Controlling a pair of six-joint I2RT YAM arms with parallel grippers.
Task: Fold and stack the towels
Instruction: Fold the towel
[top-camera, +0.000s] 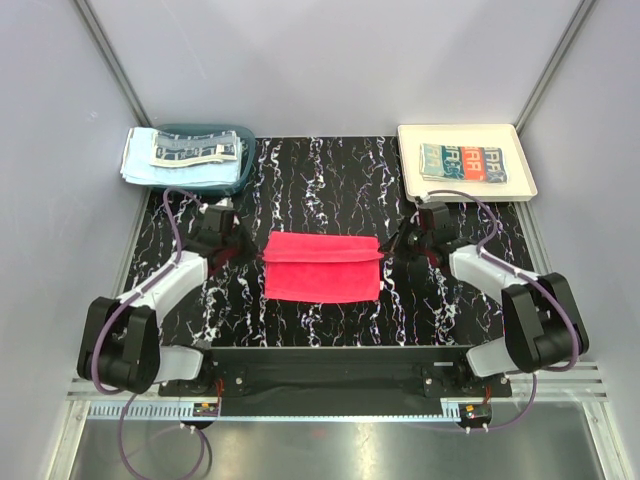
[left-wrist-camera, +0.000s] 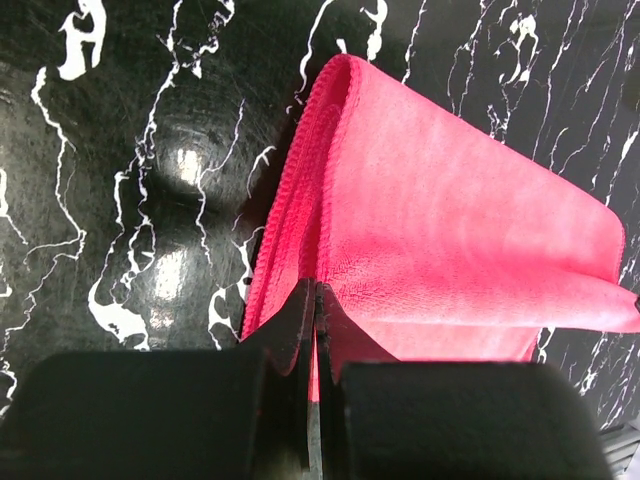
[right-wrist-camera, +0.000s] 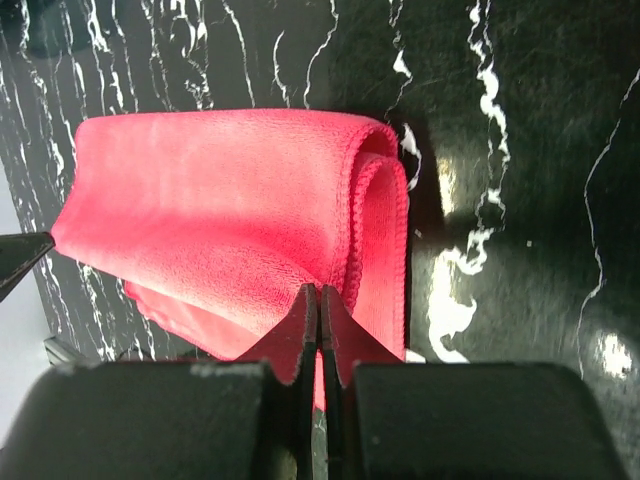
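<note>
Red-pink towel (top-camera: 322, 268) folded mid-frame on tabletop (top-camera: 320, 180); left fingers (left-wrist-camera: 290, 325) clamped on left edge, right fingers (right-wrist-camera: 290, 332) clamped on right edge.

Red towel (left-wrist-camera: 450, 230) fills much of the centre and right in the left wrist view, its pinched corner lost behind the left claw (left-wrist-camera: 316, 292). Far right, tray (top-camera: 460, 136): patterned towels (top-camera: 463, 162), lettering too small to read.

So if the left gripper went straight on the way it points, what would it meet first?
The soft red-pink towel already pinched in the left gripper; beyond it, probably the towel's lower layer and the tabletop.
</note>
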